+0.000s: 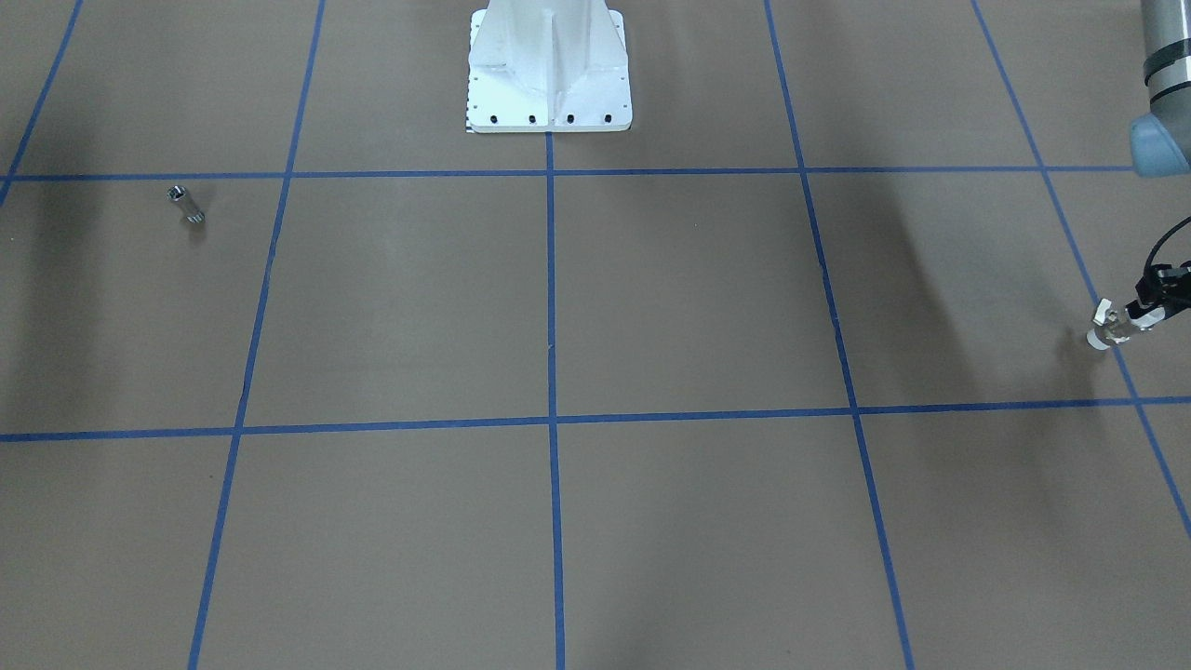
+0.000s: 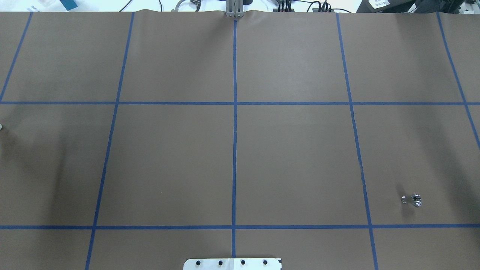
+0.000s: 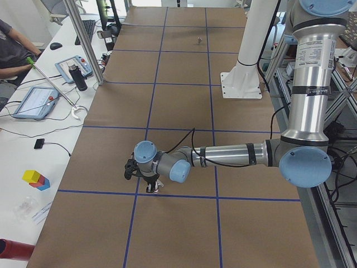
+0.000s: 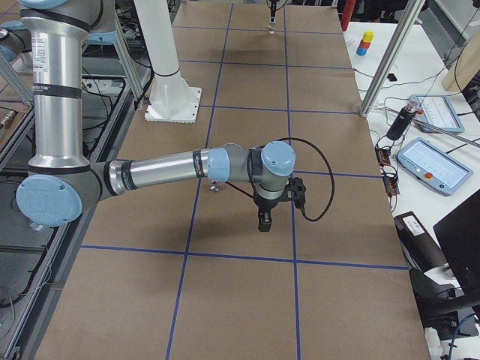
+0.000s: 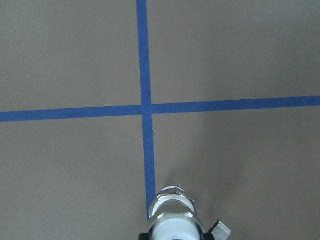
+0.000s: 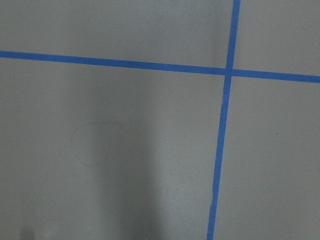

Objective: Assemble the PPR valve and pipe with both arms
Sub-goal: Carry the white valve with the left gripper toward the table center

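Both grippers are partly hidden. The left gripper [image 1: 1144, 313] is cut off by the right edge of the front-facing view, where only its black tips and a cable are seen. Its jaws are closed on one white end of the PPR valve [image 1: 1109, 328], which is held tilted and low over the table [image 1: 595, 307]. Whether the free end touches the surface cannot be told.

In the left wrist view only the valve's end, a metal band and the tip of its lever are shown at the bottom edge, near a crossing of blue tape lines [image 5: 145, 107]. The overhead view shows neither gripper.

The right gripper [image 4: 264, 222] is shown only from the table's end, pointed down above the table near a tape line. Whether its jaws are apart or together cannot be told.

The pipe [image 1: 186, 206] rests alone on the table at the robot's right, well apart from the valve. It is probably the small silver object glimpsed beside the right arm [image 4: 161, 171].
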Available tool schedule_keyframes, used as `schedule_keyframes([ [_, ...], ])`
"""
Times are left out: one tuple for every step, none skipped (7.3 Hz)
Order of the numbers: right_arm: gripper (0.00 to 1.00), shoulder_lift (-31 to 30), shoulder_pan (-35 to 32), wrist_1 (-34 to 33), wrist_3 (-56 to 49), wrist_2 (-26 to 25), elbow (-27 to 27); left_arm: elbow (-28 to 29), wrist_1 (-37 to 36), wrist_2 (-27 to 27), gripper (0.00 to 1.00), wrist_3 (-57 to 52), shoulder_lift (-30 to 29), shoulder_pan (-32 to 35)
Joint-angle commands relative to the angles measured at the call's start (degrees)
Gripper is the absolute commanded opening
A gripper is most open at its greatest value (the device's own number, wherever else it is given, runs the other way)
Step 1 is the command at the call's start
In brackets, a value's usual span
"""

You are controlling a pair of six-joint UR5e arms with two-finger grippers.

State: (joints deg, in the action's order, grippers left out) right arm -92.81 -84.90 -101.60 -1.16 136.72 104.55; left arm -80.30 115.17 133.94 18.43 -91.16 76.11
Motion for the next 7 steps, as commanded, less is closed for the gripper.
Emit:
schedule_keyframes([
  [0.99,0.0,0.0,0.1,-0.1,1.1,0.0,-3.3,-2.3,1.7,0.0,2.5,-0.8,0.0],
  [0.99,-0.1,0.0,0.1,0.0,1.1,0.2,-7.1,-5.1,2.5,0.0,5.1,-1.7,0.0],
  [0.99,-0.1,0.0,0.1,0.0,0.9,0.3,-10.8,-6.1,4.1,0.0,8.3,-2.1,-0.9],
  [0.99,0.0,0.0,0.2,-0.4,0.9,0.4,-14.9,-6.1,4.1,0.0,14.8,-2.7,-4.0],
  [0.99,0.0,0.0,0.7,-0.5,0.8,0.3,-18.5,-6.2,3.7,0.0,23.4,-5.1,-8.7],
  [0.99,-0.1,0.1,3.3,-0.8,0.9,0.2,-21.2,-7.6,2.8,0.0,33.4,-9.3,-14.1],
  [0.99,-0.6,0.9,4.5,-0.9,0.5,0.2,-23.2,-11.3,2.0,0.0,38.0,-13.1,-17.7],
])
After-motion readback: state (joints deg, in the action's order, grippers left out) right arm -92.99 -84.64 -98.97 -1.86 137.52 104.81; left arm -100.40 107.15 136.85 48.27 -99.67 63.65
